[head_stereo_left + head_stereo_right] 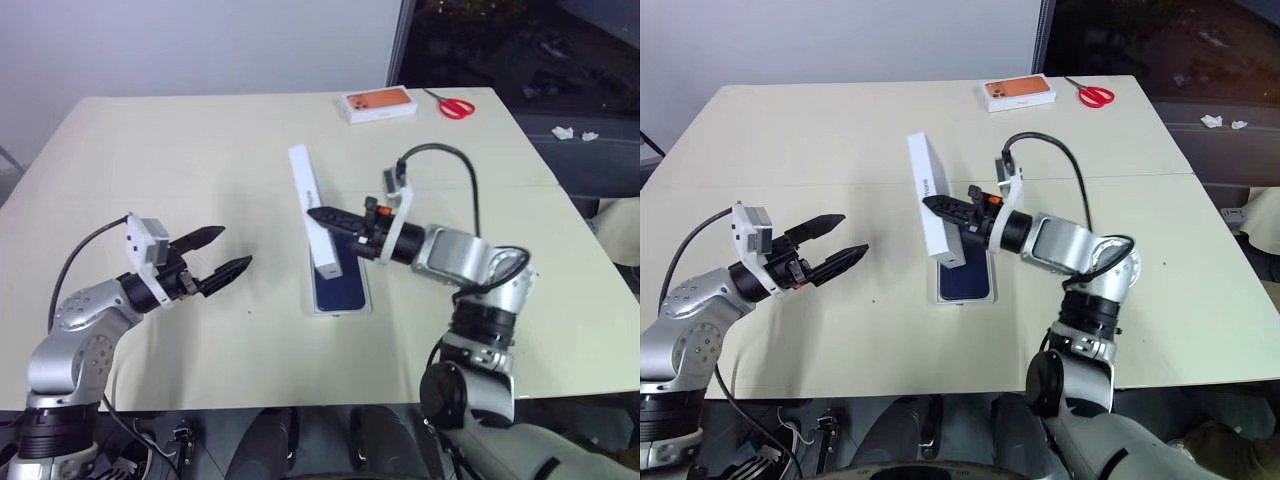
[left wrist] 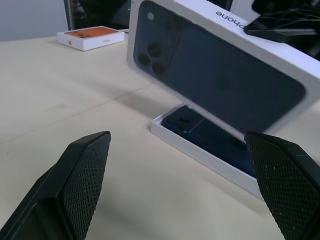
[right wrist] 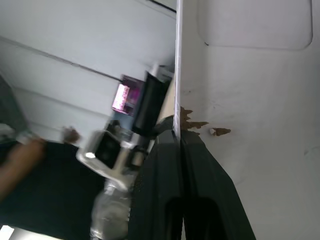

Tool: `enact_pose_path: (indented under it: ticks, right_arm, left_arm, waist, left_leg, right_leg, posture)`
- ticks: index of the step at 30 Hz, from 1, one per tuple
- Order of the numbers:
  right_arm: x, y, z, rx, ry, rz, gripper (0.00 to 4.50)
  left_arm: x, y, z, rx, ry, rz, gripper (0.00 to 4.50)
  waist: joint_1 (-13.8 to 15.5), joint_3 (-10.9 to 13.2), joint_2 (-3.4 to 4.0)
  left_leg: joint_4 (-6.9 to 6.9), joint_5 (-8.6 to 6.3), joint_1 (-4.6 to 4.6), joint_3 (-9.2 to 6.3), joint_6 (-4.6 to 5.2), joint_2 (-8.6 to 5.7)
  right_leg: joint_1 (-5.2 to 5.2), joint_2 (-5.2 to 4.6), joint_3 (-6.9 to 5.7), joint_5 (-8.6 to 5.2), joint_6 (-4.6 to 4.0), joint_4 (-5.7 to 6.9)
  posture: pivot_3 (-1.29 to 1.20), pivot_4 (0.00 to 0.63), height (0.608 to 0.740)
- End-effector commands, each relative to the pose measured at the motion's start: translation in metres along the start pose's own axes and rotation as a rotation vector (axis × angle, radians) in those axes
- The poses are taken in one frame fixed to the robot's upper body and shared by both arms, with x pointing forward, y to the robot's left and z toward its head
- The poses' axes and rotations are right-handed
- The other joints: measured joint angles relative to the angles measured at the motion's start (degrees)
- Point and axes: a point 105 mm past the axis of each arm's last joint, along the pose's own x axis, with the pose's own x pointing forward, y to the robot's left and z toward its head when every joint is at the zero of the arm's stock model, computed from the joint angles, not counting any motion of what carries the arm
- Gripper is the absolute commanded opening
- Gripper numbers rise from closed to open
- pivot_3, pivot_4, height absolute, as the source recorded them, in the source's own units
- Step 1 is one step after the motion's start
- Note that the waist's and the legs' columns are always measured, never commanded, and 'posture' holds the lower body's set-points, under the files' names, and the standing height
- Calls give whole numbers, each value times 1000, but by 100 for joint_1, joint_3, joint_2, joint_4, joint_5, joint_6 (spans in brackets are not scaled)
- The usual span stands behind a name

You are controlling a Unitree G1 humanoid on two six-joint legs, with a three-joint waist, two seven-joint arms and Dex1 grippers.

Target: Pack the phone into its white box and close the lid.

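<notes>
1. The right pincer (image 1: pixel 322 216), fingers pressed together on one long wall of the lid (image 1: pixel 312 212), holds that white cover tilted on edge above the middle of the desk (image 1: pixel 180 150).
2. The lid's printed face, showing a dark blue phone picture, is turned toward the robot's left; its plain inner side faces the right arm.
3. Directly beneath the raised lid lies the white box (image 1: pixel 341 300), flat on the desk, with the phone (image 1: pixel 340 284) resting inside it, dark back and camera cluster upward.
4. The lid's lower end hangs over the box; whether it touches cannot be told.
5. The left pincer (image 1: pixel 220 252) hovers to the left of the box, well apart from it, fingers spread wide and empty, aimed toward the lid.
6. Count on the desk: one phone, one white box, one lid, one box with an orange phone picture (image 1: pixel 379 104) at the far edge, and one pair of red-handled scissors (image 1: pixel 455 105) just beside it.
7. Two pincers are in play: one clamped, one apart.
</notes>
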Motion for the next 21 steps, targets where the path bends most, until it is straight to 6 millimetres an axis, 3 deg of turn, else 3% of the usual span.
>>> enact_pose_path:
  ticks: [1, 12, 16, 21]
  right_arm:
    - [1, 11, -10, 69, -8, 29, 11]
    - [17, 11, -24, 201, -28, 54, 11]
    - [26, 24, -25, 209, -22, 103, 11]
    - [22, 2, -35, 232, 14, 41, 11]
  left_arm:
    - [-2, -3, 13, 18, -47, 6, 4500]
    - [0, -10, 8, -1, -41, -1, 4500]
    - [0, -11, 7, -5, -38, -7, 4500]
    - [1, -13, 5, -7, -30, -15, 4500]
  waist:
    - [-39, 0, 0]
    - [-78, 0, 0]
    - [-76, 0, 0]
    - [-72, 0, 0]
  left_leg:
    - [1, 0, 0, 1, 0, 0]
    - [1, 0, 1, 4, 2, 5]
    - [1, 0, 1, 4, 2, 5]
    - [0, 0, 1, 4, 2, 5]
  right_leg:
    - [0, 0, 1, 0, 0, 1]
    - [-1, 11, 3, -1, 1, 3]
    - [-2, 10, 3, -1, 1, 3]
    - [-2, 10, 4, -1, 1, 2]
  posture:
    - [0, 150, 740]
    - [0, 150, 740]
    - [0, 150, 740]
    - [0, 150, 740]
